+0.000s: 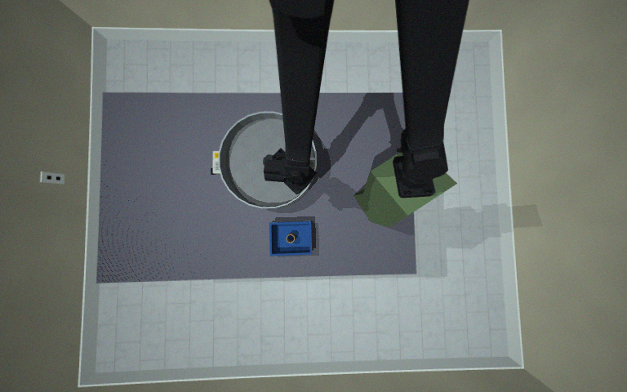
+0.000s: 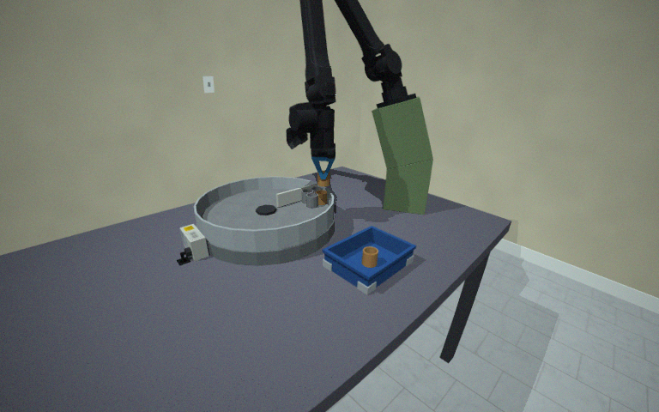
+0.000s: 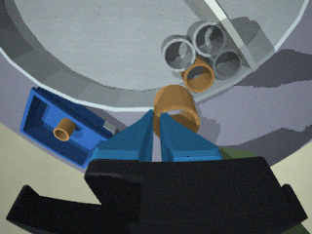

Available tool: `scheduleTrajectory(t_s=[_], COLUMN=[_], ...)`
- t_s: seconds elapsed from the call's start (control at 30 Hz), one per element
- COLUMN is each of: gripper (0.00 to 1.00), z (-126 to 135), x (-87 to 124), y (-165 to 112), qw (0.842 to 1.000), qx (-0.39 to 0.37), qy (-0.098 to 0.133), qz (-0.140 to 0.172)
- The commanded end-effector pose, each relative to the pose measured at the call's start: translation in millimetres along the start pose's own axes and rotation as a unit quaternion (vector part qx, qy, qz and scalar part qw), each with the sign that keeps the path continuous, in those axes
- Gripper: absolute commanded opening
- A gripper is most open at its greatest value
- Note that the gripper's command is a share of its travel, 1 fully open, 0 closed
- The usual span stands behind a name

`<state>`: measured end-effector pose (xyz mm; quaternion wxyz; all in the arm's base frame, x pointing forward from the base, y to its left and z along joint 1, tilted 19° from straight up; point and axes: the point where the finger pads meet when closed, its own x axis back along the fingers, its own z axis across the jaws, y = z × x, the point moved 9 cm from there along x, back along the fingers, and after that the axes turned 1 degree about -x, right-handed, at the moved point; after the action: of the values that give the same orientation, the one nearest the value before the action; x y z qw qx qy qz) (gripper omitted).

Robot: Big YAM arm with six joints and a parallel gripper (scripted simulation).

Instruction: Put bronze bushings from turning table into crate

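My gripper with blue fingers is shut on the rim of a bronze bushing and holds it a little above the grey turning table, near its right rim; it also shows in the side view. Below it on the table a second bronze bushing stands against three steel bushings next to a white fence. The blue crate sits in front of the table and holds one bronze bushing. In the overhead view the arm hides the gripper; the crate is visible.
A small white control box sits at the turning table's left side. The green arm base block stands at the back right. The table's edge runs just right of the crate.
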<state>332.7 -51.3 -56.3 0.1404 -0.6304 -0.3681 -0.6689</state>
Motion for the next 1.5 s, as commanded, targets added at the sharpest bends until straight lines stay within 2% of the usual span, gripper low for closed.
scheduleTrajectory(t_s=[0.0, 0.63, 0.93, 1.13, 1.43, 1.47], gripper=[0.00, 0.00, 0.00, 0.00, 0.00, 0.00], z=[1, 4, 26, 62, 138, 138], x=[2, 0, -1, 0, 0, 0], y=[-3, -7, -21, -54, -123, -123], qw=[1.000, 1.000, 1.000, 1.000, 1.000, 1.000], qx=[0.000, 0.003, 0.003, 0.004, 0.003, 0.003], qy=[0.000, -0.002, -0.002, -0.002, 0.001, 0.001], qz=[-0.001, 0.002, 0.000, 0.000, -0.002, -0.002])
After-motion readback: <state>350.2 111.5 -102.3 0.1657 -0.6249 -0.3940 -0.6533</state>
